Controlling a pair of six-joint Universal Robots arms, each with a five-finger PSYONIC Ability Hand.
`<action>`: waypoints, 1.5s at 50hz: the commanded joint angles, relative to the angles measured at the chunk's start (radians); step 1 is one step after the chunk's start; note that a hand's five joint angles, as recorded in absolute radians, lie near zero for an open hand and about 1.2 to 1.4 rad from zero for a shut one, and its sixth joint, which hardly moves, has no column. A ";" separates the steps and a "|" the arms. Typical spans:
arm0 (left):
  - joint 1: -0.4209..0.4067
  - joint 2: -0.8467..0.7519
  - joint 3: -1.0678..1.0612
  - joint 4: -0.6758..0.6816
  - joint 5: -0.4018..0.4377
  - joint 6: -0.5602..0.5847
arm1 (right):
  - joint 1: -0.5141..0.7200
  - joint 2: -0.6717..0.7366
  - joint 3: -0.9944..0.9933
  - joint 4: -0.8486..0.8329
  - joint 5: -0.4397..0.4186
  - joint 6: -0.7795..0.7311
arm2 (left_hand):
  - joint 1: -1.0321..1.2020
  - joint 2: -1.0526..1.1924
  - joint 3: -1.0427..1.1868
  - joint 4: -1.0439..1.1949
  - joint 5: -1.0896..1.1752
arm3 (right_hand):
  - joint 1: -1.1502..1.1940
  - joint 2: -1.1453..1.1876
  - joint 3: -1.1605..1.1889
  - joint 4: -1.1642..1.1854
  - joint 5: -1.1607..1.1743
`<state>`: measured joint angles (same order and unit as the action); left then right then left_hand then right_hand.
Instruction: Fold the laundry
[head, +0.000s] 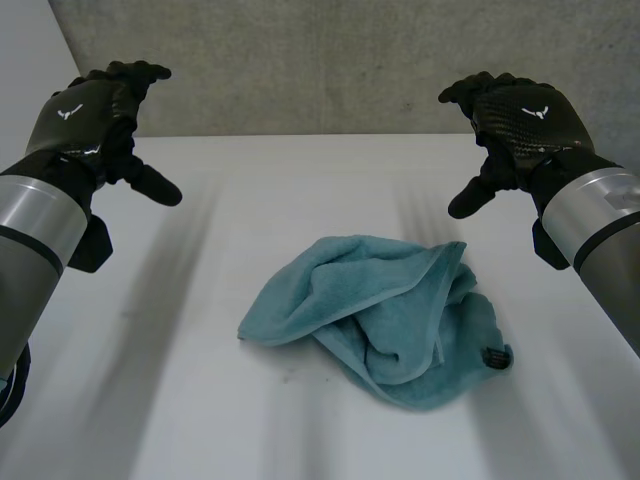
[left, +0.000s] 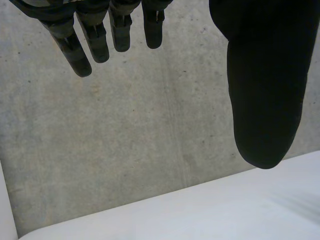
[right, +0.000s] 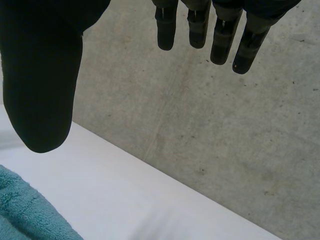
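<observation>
A teal towel lies crumpled in a loose heap on the white table, a little right of its middle, with a small dark tag at its right edge. My left hand hovers high over the table's far left, open, fingers straight and thumb spread, holding nothing. My right hand hovers over the far right, also open and empty, fingers relaxed. Both hands are well apart from the towel. A corner of the towel lies below the right thumb in the right wrist view.
A grey concrete wall stands right behind the table's far edge. Bare white tabletop surrounds the towel on every side, widest at the left.
</observation>
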<state>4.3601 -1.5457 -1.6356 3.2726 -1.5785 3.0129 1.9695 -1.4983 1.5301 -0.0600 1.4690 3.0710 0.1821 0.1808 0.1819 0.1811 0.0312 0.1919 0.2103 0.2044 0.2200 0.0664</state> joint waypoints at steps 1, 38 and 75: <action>-0.024 -0.007 -0.001 0.002 0.000 0.001 | -0.001 0.003 0.001 0.002 0.001 -0.002 | 0.017 0.018 0.017 0.018 -0.007 | -0.017 -0.036 -0.030 -0.046 -0.066; -0.539 -0.741 0.463 -0.010 0.094 0.487 | -0.274 0.009 0.344 0.252 -0.274 -0.456 | 0.193 0.194 0.193 0.194 0.169 | -0.017 -0.036 -0.030 -0.046 -0.066; -0.260 -0.570 0.576 0.374 -0.080 0.590 | -0.100 0.268 -0.189 -0.251 0.070 -0.407 | 1.214 1.215 1.214 1.215 1.191 | 1.204 1.186 1.192 1.176 1.155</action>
<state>3.9898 -2.2028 -1.1052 3.5209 -1.6539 3.6030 1.8174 -1.2184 1.5614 -0.1981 1.4118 2.5628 1.1491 1.2065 1.2072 1.2147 1.0041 0.9452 1.1715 1.1634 1.1858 0.9640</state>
